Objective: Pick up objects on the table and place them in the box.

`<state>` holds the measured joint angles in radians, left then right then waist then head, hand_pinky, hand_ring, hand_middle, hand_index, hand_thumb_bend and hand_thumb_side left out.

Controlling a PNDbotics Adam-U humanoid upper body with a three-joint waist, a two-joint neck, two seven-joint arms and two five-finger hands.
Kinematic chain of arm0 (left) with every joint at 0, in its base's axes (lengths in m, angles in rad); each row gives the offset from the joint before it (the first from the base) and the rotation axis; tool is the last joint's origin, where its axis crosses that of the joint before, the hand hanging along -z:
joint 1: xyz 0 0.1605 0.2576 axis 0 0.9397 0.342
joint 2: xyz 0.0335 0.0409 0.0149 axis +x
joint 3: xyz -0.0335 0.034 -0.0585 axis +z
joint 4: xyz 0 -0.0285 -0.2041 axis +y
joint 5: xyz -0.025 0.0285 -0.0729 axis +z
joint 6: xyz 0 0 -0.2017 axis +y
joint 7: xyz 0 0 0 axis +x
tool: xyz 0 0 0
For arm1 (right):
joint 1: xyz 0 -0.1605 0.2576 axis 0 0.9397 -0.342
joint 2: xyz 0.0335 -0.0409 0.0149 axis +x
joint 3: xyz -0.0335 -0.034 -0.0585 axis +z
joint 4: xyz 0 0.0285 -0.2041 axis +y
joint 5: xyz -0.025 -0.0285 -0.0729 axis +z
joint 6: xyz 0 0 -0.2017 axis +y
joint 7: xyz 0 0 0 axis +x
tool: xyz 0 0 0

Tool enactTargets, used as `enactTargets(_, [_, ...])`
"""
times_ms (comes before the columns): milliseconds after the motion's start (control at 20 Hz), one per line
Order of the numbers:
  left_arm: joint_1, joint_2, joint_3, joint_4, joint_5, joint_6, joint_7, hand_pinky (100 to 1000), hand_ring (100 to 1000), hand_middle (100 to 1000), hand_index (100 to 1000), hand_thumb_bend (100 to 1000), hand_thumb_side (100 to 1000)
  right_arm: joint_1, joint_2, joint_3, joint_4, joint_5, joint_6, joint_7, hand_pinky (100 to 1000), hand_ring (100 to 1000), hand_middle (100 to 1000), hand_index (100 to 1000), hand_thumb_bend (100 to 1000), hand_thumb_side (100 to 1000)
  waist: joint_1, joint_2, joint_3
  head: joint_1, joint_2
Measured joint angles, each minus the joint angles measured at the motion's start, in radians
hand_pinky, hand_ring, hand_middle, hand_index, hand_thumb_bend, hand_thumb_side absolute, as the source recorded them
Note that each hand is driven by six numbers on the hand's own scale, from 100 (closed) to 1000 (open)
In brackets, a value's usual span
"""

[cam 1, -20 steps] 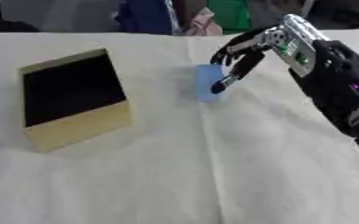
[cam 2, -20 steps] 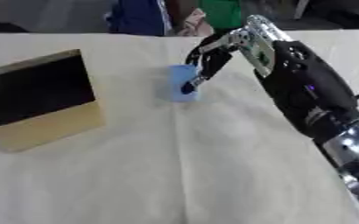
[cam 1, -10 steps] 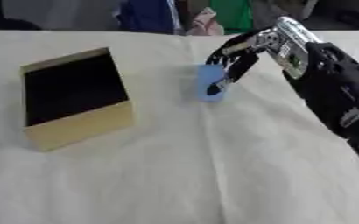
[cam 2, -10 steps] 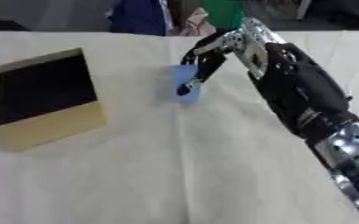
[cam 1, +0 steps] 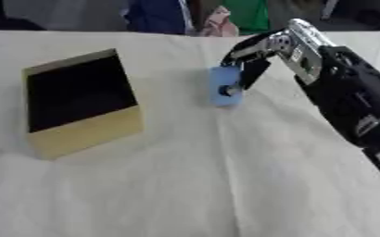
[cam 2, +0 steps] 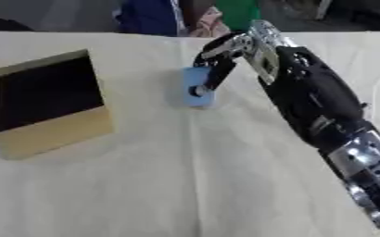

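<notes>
Blue object (cam 1: 223, 86): on the white cloth (cam 1: 185, 185), mid-table, at the box's 3 o'clock; long axis roughly 12-to-6
Right hand (cam 1: 262, 53): fingers curled down onto the blue object from its 1 o'clock; fingertip touching its face; grasp looks begun, not yet lifted
Box (cam 1: 79, 104): open, dark inside
Left hand: unseen

The desk (cam 1: 185, 185) is covered with a plain cream-white cloth without any pattern. The box (cam 1: 79, 104) has pale yellow-tan walls and a black inside. The small object (cam 1: 222, 85) is light blue. The right hand (cam 1: 262, 51) is mostly black with silver-grey parts. The arm behind it is black too.
</notes>
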<state>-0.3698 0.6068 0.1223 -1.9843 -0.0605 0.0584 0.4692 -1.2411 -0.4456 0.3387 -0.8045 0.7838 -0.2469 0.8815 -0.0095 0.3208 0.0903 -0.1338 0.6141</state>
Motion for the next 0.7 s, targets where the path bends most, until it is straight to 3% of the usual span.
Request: enactTargets(700, [-0.001,0.000,0.002,0.000,0.004,-0.005,-0.001,740,809,698,785,110,889,-0.001,0.001,0.001,-0.041,-0.073,0.072,-0.082,589,616,607,736,100,518,-0.003,-0.008,0.003,-0.001,0.000])
